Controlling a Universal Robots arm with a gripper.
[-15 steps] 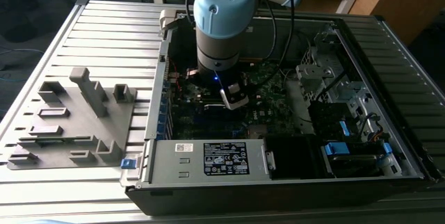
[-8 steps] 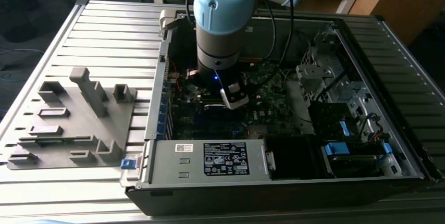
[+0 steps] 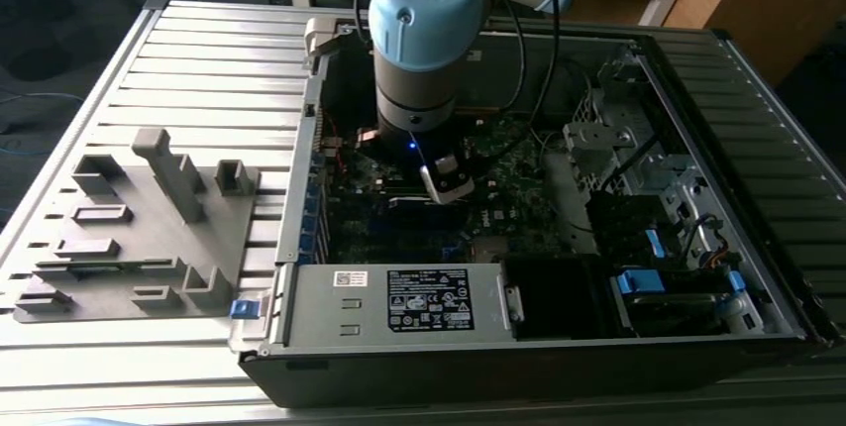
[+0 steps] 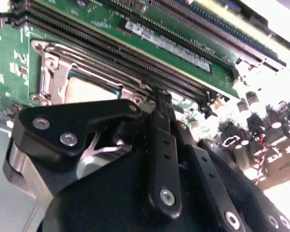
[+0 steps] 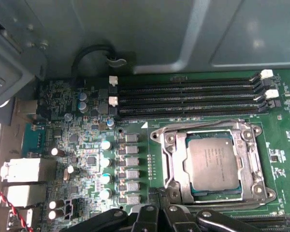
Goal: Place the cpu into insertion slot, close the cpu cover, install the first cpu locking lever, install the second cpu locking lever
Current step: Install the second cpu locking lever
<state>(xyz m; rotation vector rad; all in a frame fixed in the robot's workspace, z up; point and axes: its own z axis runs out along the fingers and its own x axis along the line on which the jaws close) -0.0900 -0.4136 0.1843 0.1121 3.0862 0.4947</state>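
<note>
The arm (image 3: 418,40) reaches down into an open computer case (image 3: 529,347) that lies on a slatted metal table (image 3: 198,50); its gripper (image 3: 447,186) hangs low over the green circuit board (image 5: 280,145); the cpu (image 5: 214,166), silver-grey and square, lies flat in the insertion slot (image 5: 180,166), and the cpu cover (image 5: 210,130) lies down around it as a silver frame, the chip showing through its square opening; in the second wrist view the same chip (image 4: 89,89) sits just beyond the black linkage of the gripper (image 4: 159,96), whose fingers (image 4: 163,104) stand drawn together at the tips with nothing seen between them; long black card slots (image 5: 188,99) run beside the socket; a grey fixture block (image 3: 146,228) rests on the table at the exterior view's left, well apart from the case.
</note>
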